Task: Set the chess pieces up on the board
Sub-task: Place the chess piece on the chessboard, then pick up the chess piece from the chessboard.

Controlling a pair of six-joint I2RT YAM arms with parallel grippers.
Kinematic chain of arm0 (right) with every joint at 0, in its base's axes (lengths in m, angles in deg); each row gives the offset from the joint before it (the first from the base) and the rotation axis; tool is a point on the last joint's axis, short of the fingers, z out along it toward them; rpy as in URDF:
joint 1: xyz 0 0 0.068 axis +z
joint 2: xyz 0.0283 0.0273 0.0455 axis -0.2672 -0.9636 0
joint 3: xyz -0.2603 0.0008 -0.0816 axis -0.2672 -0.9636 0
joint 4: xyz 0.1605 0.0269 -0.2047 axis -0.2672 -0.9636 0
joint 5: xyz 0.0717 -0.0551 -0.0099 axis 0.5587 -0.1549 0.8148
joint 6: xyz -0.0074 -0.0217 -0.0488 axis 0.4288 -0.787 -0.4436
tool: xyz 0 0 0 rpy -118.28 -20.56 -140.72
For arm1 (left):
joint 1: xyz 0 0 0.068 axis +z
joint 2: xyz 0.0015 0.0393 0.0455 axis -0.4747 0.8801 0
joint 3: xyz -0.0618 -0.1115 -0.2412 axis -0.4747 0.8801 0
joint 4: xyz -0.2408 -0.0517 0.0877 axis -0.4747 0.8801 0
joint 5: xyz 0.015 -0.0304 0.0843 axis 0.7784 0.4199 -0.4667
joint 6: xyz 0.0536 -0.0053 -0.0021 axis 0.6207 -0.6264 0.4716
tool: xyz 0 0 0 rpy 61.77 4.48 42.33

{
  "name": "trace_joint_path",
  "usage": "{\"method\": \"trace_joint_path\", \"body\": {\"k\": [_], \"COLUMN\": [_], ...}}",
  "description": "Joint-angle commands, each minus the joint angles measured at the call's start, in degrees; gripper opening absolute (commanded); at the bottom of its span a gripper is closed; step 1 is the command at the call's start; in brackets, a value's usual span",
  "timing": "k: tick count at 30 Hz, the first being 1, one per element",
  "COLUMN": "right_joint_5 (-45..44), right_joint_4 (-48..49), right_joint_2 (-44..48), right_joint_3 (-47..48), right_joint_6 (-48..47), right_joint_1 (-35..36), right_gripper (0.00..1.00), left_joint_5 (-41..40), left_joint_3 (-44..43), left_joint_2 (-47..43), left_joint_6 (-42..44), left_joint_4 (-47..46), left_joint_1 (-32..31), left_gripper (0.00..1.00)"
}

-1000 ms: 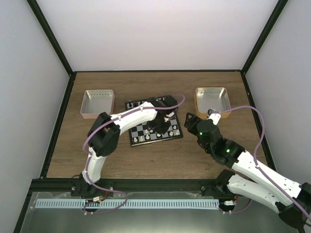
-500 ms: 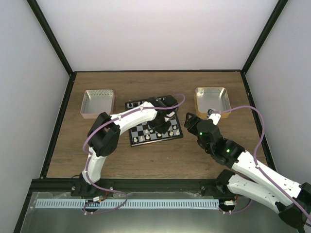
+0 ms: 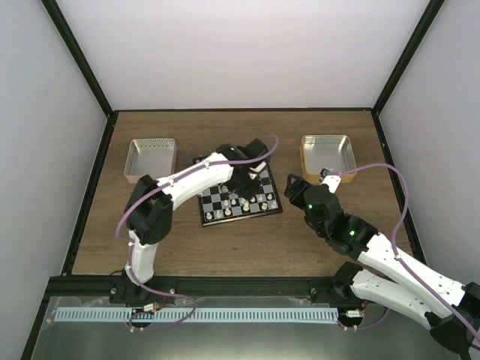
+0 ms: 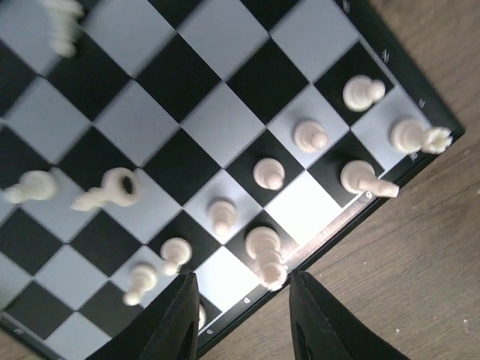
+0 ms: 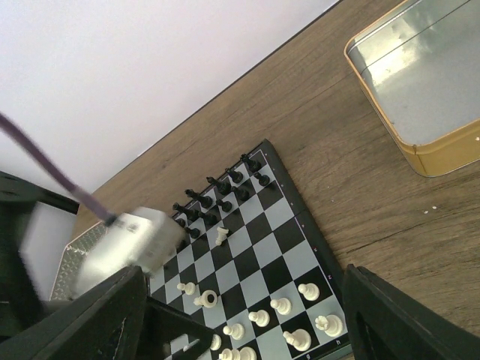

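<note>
Your left hand hangs above the small black-and-white chequered board on the wooden desk, fingers slightly spread and pinching nothing. Tiny cream-white chess pieces line the board's edge, and one lies toppled. Your right hand is spread wide and empty.

Far ahead of the left gripper, a blurred chess piece and the board are cut off.

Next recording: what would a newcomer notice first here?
A small black-and-white chequered chessboard mid-table, with tiny cream-white chess pieces lined along its near edge and one cream piece toppled further in. The white left arm stretches over it. A square silver metal tray and a gold one sit far-left and far-right.
</note>
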Motion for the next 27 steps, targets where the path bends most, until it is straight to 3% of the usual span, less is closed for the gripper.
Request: {"method": "trace_joint_path", "body": {"k": [1, 10, 14, 27], "right_joint_5": [-0.6, -0.1, 0.1, 0.0], "right_joint_4": [-0.5, -0.4, -0.3, -0.9], "right_joint_2": [0.4, 0.2, 0.2, 0.7], "right_joint_3": [1.2, 0.8, 0.6, 0.4], "right_joint_6": [0.4, 0.7, 0.8, 0.9], "right_joint_1": [-0.2, -0.2, -0.2, -0.2], "right_gripper": [0.73, 0.74, 0.74, 0.74], "left_joint_5": [-1.7, -2.7, -1.3, 1.8], "left_joint_3": [2.1, 18.6, 23.5, 26.9], "left_joint_2": [-6.8, -15.2, -15.9, -12.0], "left_joint_6": [-2.6, -8.2, -8.2, -5.9], "left_joint_4": [-4.2, -13.6, -15.9, -18.5], "left_joint_1": [2.7, 13.3, 17.3, 21.8], "left_gripper": [0.37, 0.5, 0.52, 0.4]}}
